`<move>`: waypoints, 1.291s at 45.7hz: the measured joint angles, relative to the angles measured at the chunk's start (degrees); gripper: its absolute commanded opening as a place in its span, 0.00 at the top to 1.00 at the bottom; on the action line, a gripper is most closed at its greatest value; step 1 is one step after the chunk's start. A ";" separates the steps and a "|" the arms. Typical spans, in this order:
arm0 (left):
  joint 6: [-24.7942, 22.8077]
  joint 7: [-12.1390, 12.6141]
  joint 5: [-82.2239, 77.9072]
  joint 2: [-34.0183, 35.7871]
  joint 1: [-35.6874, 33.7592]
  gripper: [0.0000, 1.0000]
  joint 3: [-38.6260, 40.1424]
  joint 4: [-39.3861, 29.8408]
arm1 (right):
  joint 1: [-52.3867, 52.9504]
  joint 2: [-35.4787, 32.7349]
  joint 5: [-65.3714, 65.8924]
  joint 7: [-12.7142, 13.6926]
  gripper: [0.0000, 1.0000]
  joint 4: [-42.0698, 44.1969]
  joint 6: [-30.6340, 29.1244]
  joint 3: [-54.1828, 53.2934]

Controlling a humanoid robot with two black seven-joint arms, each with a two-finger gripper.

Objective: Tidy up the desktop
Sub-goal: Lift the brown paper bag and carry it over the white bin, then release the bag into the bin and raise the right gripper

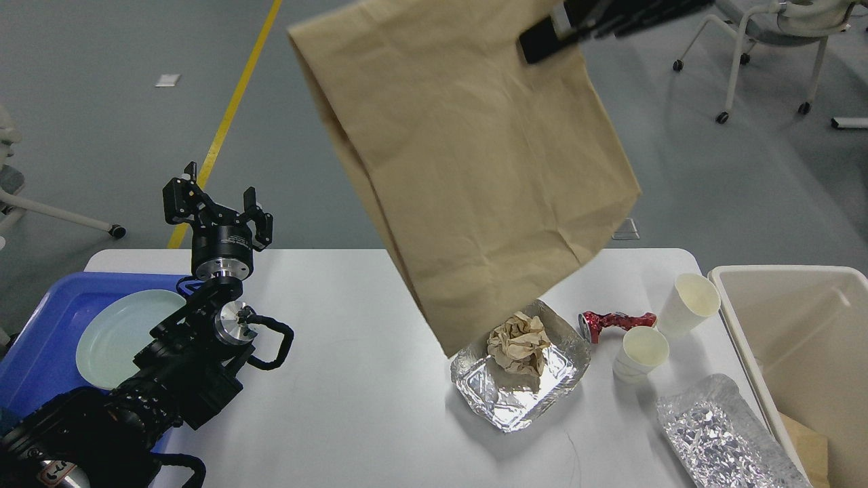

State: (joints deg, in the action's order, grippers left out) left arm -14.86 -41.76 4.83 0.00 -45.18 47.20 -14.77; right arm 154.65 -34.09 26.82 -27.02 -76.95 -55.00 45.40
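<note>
White matte tabletop (352, 379) is filling the lower part of the head view, rounded far corners showing, grey floor (95, 135) w/ a yellow line (230, 112) running behind it. A wheeled chair (766, 41) is standing top right; another chair's leg and caster are peeking in at far left.

On the tabletop's left end a blue tray (41, 339) is sitting, carrying a pale green plate (115, 335). The left arm is coming in over the tray; its left pincer (217, 203) is pointing up above the far edge, fingers spread, nothing between them.

Right pincer (549, 34) is entering at the top, dark and partly cut off by the frame edge; it's pinching the top of a big brown paper bag (468, 169), which is hanging tilted in the air, lower corner dangling just above a foil tray (522, 396). That foil tray is holding a crumpled brown paper ball (519, 342).

Right of it: a crushed red can (614, 322) lying on its side, two white paper cups (688, 301) (641, 352) standing upright beside it, and a long foil piece (719, 434) near the front right edge.

A cream bin (847, 291) is standing at the right end, w/ smth brown, prob. cardboard (807, 447), lying at the bottom.
</note>
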 measured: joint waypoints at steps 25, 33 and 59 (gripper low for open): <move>0.00 0.00 0.00 0.00 0.00 0.00 0.00 0.01 | -25.94 2.39 24.79 4.86 1.00 17.22 0.00 9.06; 0.00 0.00 0.00 0.00 0.00 0.00 0.00 0.01 | -38.13 4.82 29.35 4.88 1.00 28.93 0.04 16.09; -0.25 0.01 0.00 -0.01 0.02 0.00 0.00 0.01 | -66.02 7.92 27.83 4.87 0.00 51.12 13.82 29.78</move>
State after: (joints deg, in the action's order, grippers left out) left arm -15.11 -41.75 4.83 -0.01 -45.15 47.20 -14.76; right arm 88.63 -26.17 54.65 -22.15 -25.83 -41.18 75.18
